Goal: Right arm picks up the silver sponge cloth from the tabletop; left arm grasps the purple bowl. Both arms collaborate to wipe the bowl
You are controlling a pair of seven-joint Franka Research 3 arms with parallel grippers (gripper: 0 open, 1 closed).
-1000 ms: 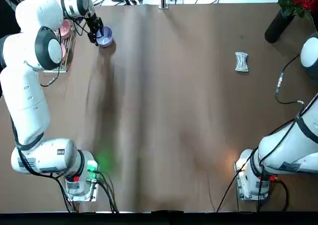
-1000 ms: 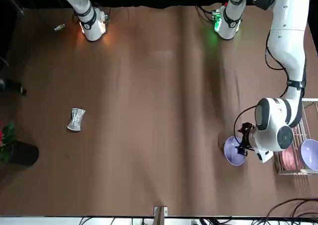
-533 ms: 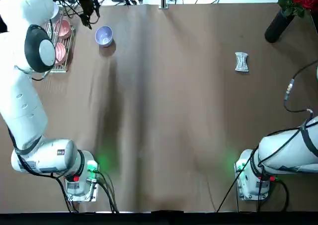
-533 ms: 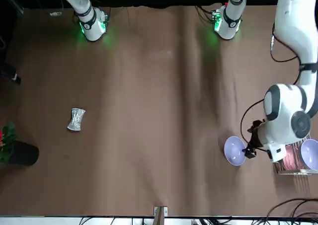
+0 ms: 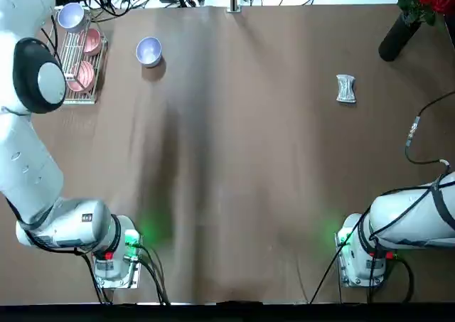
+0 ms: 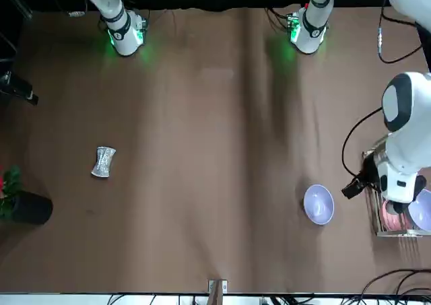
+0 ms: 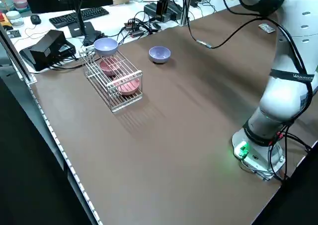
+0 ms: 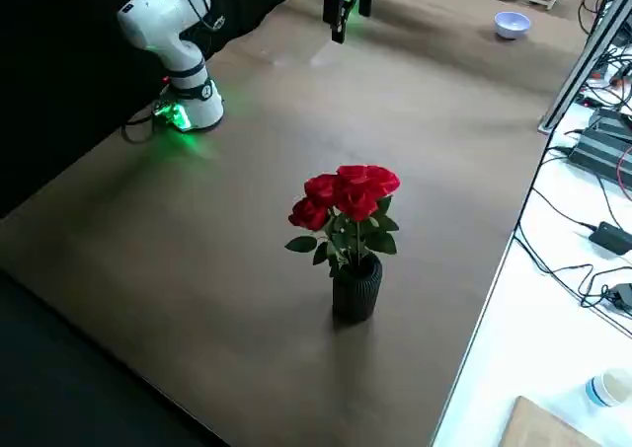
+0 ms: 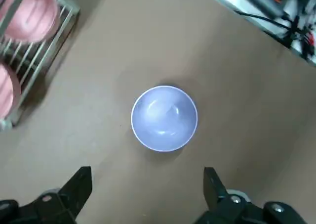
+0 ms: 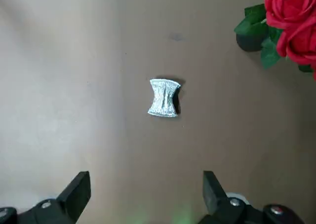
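Overhead view shows you the small round purple bowl (image 5: pixel 148 50) upright on the brown bench (image 5: pixel 242 173) beside the wire dish rack (image 5: pixel 79 59), and the crumpled silver sponge cloth (image 5: pixel 345 89) well apart. Left gripper (image 9: pixel 148 192) and right gripper (image 10: pixel 146 192) each hover above their own target, jaws spread and empty, apparently poised to grasp or just withdrawn.

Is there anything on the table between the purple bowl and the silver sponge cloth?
No. In the top view, only bare brown tabletop lies between the purple bowl and the silver sponge cloth.
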